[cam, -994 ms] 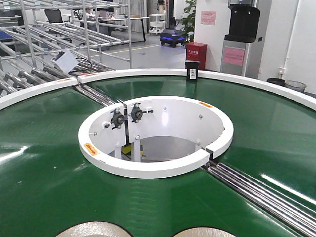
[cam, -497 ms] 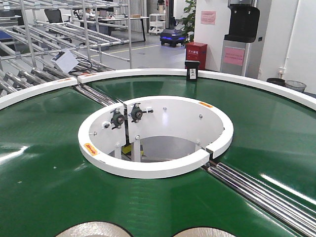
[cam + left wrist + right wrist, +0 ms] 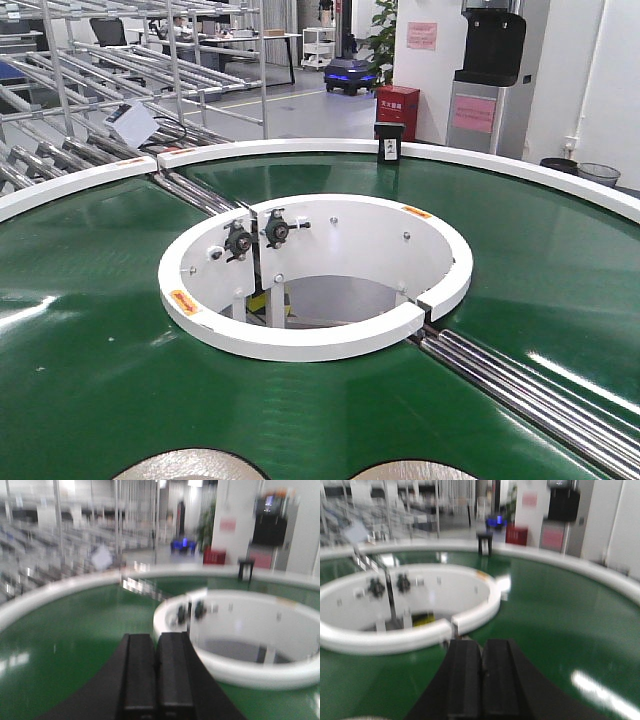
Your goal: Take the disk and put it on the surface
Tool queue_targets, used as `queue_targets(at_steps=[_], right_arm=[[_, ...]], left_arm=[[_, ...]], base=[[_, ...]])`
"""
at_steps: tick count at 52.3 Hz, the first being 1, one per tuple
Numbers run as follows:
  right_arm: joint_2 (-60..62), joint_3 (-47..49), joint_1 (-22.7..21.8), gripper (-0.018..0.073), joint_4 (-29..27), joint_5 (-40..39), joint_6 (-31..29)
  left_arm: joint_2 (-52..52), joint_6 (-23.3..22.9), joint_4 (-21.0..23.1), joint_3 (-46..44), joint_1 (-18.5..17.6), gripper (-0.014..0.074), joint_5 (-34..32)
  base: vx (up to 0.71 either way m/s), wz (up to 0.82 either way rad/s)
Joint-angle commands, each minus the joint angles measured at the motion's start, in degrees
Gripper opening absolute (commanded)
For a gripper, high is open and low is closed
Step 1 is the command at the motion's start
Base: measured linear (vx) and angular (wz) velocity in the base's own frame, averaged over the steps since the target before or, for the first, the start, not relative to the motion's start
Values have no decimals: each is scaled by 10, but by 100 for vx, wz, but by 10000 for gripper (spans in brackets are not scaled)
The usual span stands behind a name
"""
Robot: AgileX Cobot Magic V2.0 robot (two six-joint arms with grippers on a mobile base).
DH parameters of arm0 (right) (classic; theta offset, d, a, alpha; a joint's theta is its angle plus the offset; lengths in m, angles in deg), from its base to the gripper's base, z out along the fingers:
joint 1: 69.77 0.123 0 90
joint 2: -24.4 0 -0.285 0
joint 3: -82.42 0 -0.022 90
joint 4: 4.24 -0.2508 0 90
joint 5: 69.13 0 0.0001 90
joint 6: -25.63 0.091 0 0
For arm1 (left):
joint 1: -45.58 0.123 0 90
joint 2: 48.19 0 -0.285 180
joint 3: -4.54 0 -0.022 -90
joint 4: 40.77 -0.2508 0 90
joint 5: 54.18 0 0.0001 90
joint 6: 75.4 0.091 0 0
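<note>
The left gripper (image 3: pixel 157 641) is pressing its two black fingers flat together with nothing between them; the right gripper (image 3: pixel 481 647) is doing the same, closed and empty; both are hanging above the green belt (image 3: pixel 90 330) and pointing toward twelve o'clock at the white inner ring (image 3: pixel 300 345).

The step in hand is looking like the reach; to do it well, the chosen arm is needing to part its fingers fully before descending, tilt down toward six o'clock until a disk is showing in its own wrist view, and close across the rim rather than press on the flat face, since the disks are looking thin and low.

Neither blurred wrist view is plainly showing a disk ahead of the fingers; in the front view a pale disk (image 3: pixel 190 466) is lying on the belt at seven o'clock and a second disk (image 3: pixel 415 471) at five o'clock, both cut by the lower edge, with belt between them; they are probably sitting below and behind each claw's line of sight. A surface for placing, the green belt, is showing in every view.
</note>
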State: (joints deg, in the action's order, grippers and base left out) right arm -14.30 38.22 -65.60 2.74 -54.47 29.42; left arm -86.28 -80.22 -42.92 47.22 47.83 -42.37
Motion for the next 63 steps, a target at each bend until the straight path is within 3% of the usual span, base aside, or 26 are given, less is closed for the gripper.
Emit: queue_targets(at_steps=[1, 10, 17, 31, 39, 44, 53, 60, 63], right_arm=[[-42, 17, -3, 8, 0, -21, 2], [-91, 17, -3, 48, 0, -2, 2], [-118, 17, -3, 119, 0, 6, 2], [-143, 17, -3, 364, -34, 30, 2], [-143, 17, -3, 468, -45, 37, 2], [-143, 17, -3, 497, -45, 42, 2], [-143, 17, -3, 498, -45, 43, 2], [-143, 17, -3, 498, -45, 43, 2], [-143, 17, -3, 498, -45, 43, 2]], left_arm=[[-39, -5, -1, -10, 0, -6, 4], [-102, -5, -1, -6, 0, 8, 72], [-144, -4, -1, -6, 0, 69, 87], [-246, -4, -1, -6, 0, 411, 82], [-296, -6, 1, -6, 0, 531, 53], [-325, -6, 28, -6, 0, 540, 48], [-388, 1, 111, -17, 0, 498, 104], [-425, 36, 210, -22, 0, 451, 91], [-439, 77, 258, -22, 0, 437, 80]], base=[[0, 0], [0, 0], [0, 0], [0, 0], [0, 0], [0, 0], [0, 0], [0, 0], [0, 0]])
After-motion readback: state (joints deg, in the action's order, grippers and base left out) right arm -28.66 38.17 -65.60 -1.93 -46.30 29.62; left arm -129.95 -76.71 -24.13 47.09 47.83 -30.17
